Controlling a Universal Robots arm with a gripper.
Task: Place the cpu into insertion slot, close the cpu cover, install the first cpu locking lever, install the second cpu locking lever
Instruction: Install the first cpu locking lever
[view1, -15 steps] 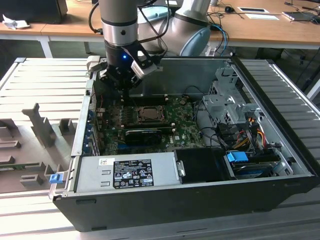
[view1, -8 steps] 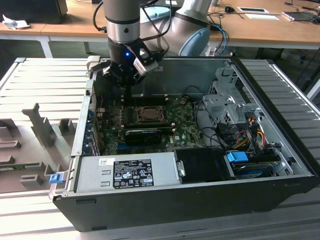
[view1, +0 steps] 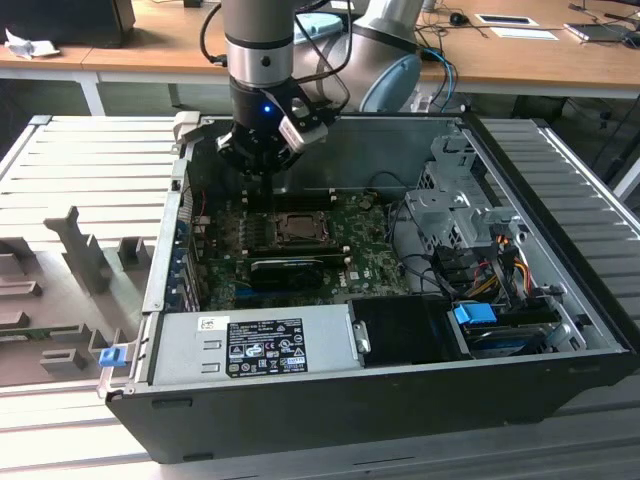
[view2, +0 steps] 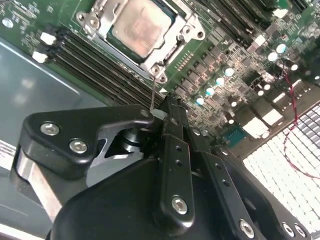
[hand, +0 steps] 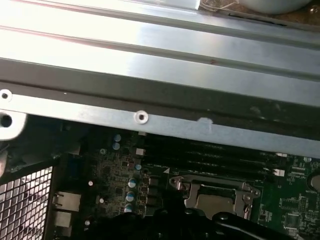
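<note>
Just beyond the narrowly closed pincer (view2: 167, 107), the cpu (view2: 141, 26) lies in its socket.

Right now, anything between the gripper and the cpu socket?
Nothing visible. The gripper hangs just off the socket's corner, with only a thin metal lever running from the cover toward its tips. The cpu already sits in the socket.

Even daylight filled the exterior view, though the open computer case (view1: 400, 300) held deep shadow inside. In the first wrist view, glare washed the metal table top pale. In the second wrist view, the near end effector (view2: 165, 125) sat dark and soft, the cpu (view2: 142, 26) bright
</note>
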